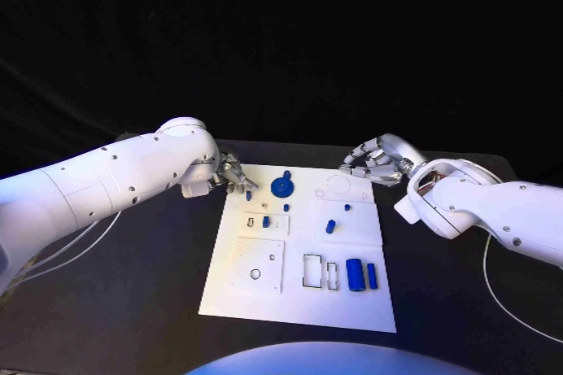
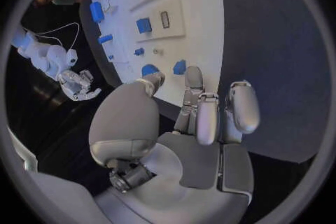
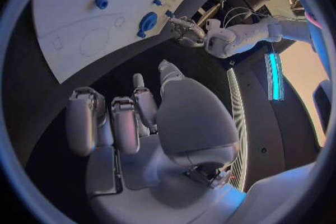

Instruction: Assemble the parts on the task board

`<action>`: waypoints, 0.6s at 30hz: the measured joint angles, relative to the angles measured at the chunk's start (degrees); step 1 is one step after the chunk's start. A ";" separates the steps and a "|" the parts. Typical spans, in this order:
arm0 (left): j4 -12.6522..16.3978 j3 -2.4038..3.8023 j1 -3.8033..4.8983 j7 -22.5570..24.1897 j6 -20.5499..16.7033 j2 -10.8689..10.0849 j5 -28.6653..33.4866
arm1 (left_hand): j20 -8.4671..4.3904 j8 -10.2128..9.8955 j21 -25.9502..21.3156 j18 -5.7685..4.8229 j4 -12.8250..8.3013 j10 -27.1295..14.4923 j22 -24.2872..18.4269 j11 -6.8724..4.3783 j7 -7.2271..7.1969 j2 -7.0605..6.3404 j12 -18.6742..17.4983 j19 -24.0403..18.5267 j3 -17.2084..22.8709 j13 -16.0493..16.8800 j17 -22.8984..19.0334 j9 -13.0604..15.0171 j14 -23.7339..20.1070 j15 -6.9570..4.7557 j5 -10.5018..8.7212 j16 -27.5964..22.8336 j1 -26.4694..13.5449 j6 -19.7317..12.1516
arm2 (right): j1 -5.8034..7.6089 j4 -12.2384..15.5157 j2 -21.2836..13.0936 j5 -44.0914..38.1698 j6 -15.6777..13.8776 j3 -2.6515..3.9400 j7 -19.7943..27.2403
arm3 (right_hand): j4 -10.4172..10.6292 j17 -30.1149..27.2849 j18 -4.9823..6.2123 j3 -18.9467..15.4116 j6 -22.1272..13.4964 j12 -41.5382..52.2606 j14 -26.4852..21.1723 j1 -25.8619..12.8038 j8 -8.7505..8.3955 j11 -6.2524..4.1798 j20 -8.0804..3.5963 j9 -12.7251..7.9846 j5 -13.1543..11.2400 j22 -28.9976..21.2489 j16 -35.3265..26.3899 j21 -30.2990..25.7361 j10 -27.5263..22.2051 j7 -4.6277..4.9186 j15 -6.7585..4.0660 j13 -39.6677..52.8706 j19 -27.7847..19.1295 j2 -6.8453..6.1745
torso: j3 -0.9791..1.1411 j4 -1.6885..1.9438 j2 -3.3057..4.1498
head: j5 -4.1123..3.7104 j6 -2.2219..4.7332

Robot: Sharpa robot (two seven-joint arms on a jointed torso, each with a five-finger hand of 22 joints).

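On the black table [image 1: 141, 310] lies the white task board [image 1: 294, 298], a flat, smooth plate with shallow recesses and outlined slots, stretching from near the robot toward the far edge between the two hands. The small blue parts are scattered over it: a round disc with a knob [image 1: 281, 185] at the far middle, a short peg [image 1: 331, 226] toward the centre, and two upright-sided cylinders [image 1: 353, 274] lying side by side at the near right. They look like hard, light plastic, stiff and smooth, so they would likely slip under a loose pinch and roll if nudged; the cylinders seem best taken across their round sides, the disc by its raised knob. The left hand [image 1: 225, 175] hovers at the board's far left corner, its fingers [image 2: 203, 112] loosely curled and apart, holding nothing. The right hand [image 1: 377, 162] hangs beyond the far right corner, fingers [image 3: 126, 123] bent inward but empty. Both silver hands have glossy, rounded metal-looking shells.
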 measured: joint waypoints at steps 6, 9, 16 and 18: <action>-0.43 -0.19 -0.07 0.10 0.84 0.27 0.02 | -0.08 0.49 0.00 0.00 0.00 -0.20 0.00 -0.21 0.09 0.48 0.00 -0.08 0.00 -0.13 0.00 0.26 0.00 0.00 0.00 0.00 1.24 0.29 | -0.02 -0.04 0.04 0.08 0.02 0.00 -0.01 | 0.00 0.00 0.00 0.00 0.00 0.00 0.00 -0.19 0.00 0.00 0.00 0.00 0.00 0.00 0.00 -0.11 0.00 0.00 0.00 0.00 0.00 0.19 | 0.02 -0.03 0.01 | 0.03 0.01; -0.72 -0.26 -0.08 0.15 0.98 0.48 0.05 | -0.08 0.58 -0.19 0.00 0.00 -0.20 -0.01 -0.20 0.09 0.89 0.00 -0.08 0.00 -0.14 0.00 0.33 0.00 0.00 0.00 0.00 1.65 0.29 | -0.03 -0.04 0.06 0.10 0.02 0.00 -0.03 | 0.00 0.00 0.00 0.00 0.00 0.00 0.00 -0.19 0.00 0.00 0.00 0.00 0.00 0.00 0.00 -0.11 0.00 0.00 0.00 0.00 0.00 0.19 | 0.02 -0.03 0.03 | -0.02 0.01; -1.19 -0.31 -0.10 0.25 0.97 0.90 0.17 | -0.08 1.05 -0.23 0.00 0.00 -0.20 -0.06 -0.20 0.09 1.25 0.00 -0.08 0.01 -0.28 0.00 0.45 0.00 0.00 0.00 0.00 2.86 0.29 | -0.04 -0.04 0.10 0.15 0.03 0.00 -0.05 | 0.00 0.00 0.00 0.00 0.00 0.00 0.00 -0.19 0.00 0.00 0.00 0.00 0.00 -0.01 0.00 -0.11 0.00 0.00 0.00 0.00 0.00 0.19 | 0.04 -0.05 0.05 | -0.02 -0.06; -1.27 -0.32 -0.10 0.28 0.93 0.98 0.25 | -0.08 1.15 -0.23 0.00 -0.02 -0.20 -0.06 -0.21 0.09 1.37 0.00 -0.07 0.02 -0.35 0.00 0.51 0.00 0.00 0.00 0.00 3.19 0.29 | -0.05 -0.06 0.11 0.16 0.03 0.00 -0.06 | 0.00 -0.01 0.00 0.00 0.00 0.00 0.00 -0.19 0.00 0.00 0.00 0.00 0.00 -0.01 0.00 -0.11 0.00 0.00 0.00 0.00 0.00 0.19 | 0.04 -0.07 0.05 | -0.02 -0.08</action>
